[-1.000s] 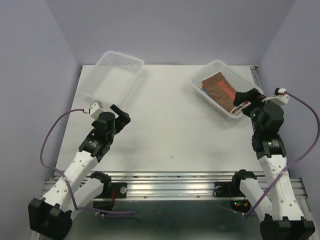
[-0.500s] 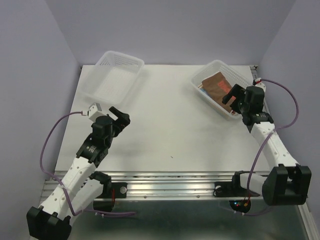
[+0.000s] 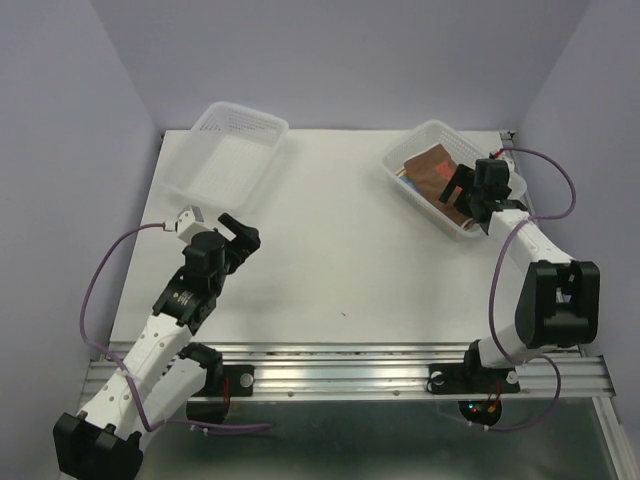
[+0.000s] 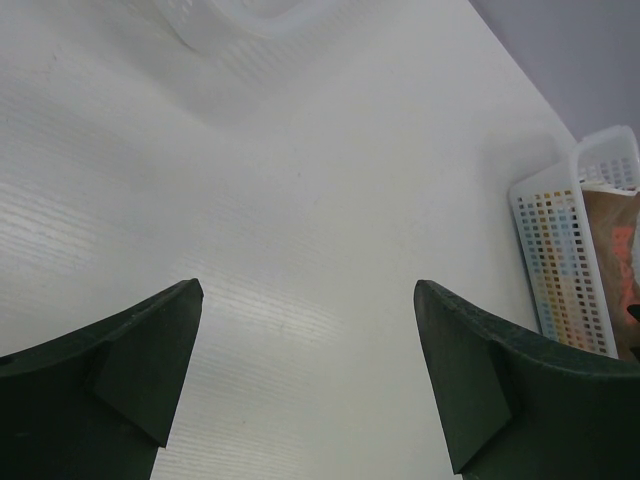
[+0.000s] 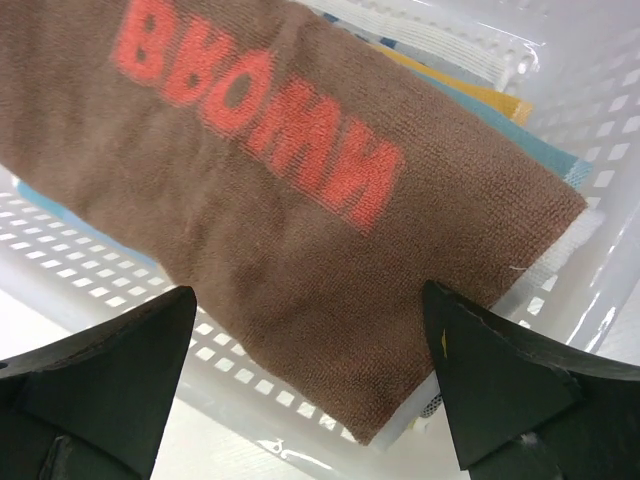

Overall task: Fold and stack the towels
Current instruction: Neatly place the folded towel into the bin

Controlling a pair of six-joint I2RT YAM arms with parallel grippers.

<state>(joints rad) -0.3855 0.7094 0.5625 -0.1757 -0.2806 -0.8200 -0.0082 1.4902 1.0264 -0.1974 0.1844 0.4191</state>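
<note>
Several folded towels [image 5: 495,98] lie stacked in the right-hand mesh basket [image 5: 600,110]. A brown towel [image 5: 250,180] with red lettering is on top, with yellow, blue and white edges beneath. The right gripper [image 5: 308,290] hovers just above it, fingers spread and holding nothing. The left gripper [image 4: 308,285] gapes over the table [image 4: 300,180].

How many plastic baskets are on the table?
2. The left basket sits at the far left, nothing showing inside. The right basket sits at the far right, holding towels, a brown one on top.
</note>
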